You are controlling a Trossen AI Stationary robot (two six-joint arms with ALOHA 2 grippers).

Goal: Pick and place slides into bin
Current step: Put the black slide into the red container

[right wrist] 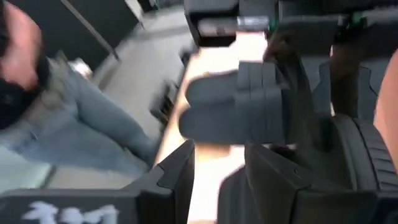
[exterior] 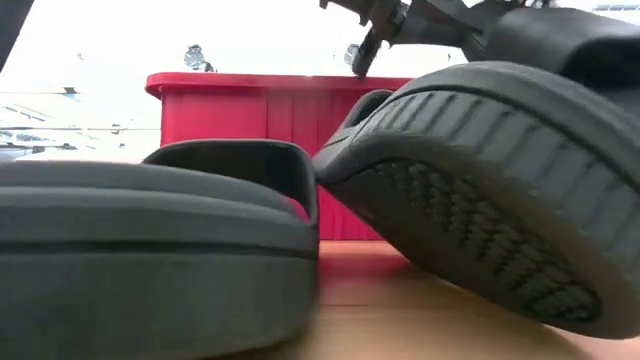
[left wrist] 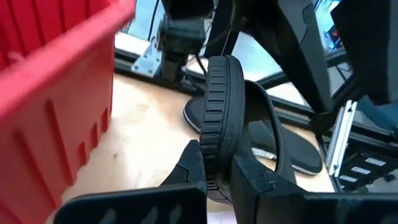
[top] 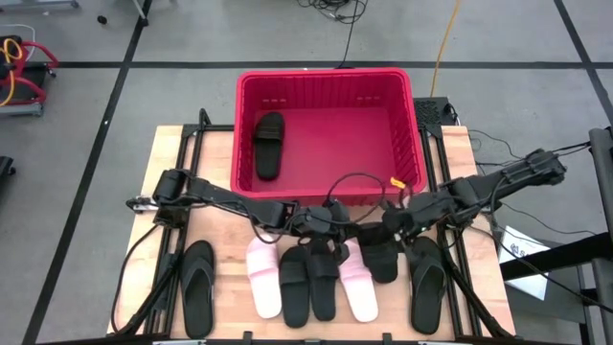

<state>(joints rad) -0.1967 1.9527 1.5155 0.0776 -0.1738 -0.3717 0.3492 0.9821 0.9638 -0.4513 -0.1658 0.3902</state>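
Observation:
My left gripper (top: 330, 233) is in front of the red bin (top: 326, 86), shut on a black slide (left wrist: 219, 106) from the row at the near edge. In the low view this slide (exterior: 480, 170) is tilted, sole showing. My right gripper (top: 388, 228) is open beside it, close to the same black slide. One black slide (top: 269, 144) lies on the bin's floor at its left. On the table lie two pink slides (top: 263, 280) (top: 359, 286), two black slides (top: 294, 285) and two black flip-flops (top: 197, 287) (top: 427, 286). My left gripper (left wrist: 217, 167) pinches the black slide's ribbed sole edge (left wrist: 214, 146) between its two fingers. The slide is turned on its side, its band (left wrist: 268, 124) to one side. In the low view it is tilted, its far end raised and its near end (exterior: 580, 310) low by the table.
The bin's near wall (top: 326, 192) stands just behind both grippers. The sandals lie close together along the near edge. A person in jeans (right wrist: 81, 118) stands beyond the table's near edge.

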